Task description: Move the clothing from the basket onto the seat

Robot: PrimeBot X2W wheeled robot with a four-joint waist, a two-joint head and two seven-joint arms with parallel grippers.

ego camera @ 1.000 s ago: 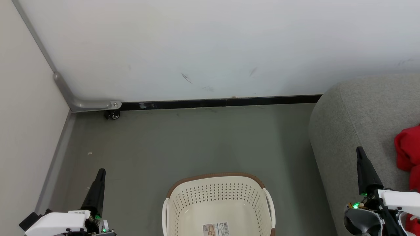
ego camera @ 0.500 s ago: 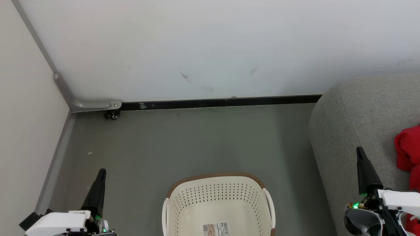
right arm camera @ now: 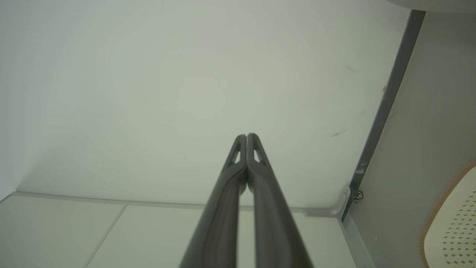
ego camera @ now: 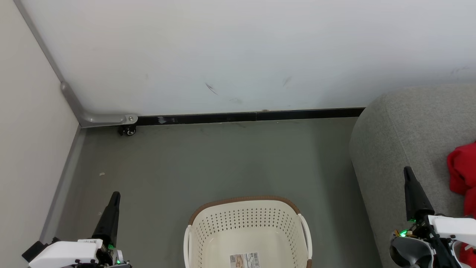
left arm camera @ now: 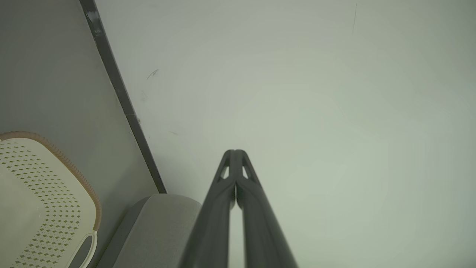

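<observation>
Clothing (ego camera: 462,169) lies on the seat (ego camera: 409,126) just right of the right gripper (ego camera: 408,170), well apart from the left gripper (ego camera: 116,194); the 2 are clenched, empty.

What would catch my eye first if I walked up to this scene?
The bright red soft clothing lying on the large grey woven-fabric seat at the head view's right edge stands out most. Next comes the oval cream-white perforated plastic basket on the grey floor at bottom centre, a sticker on its bare bottom. The left gripper and right gripper flank it, dark fingers pressed shut.
</observation>
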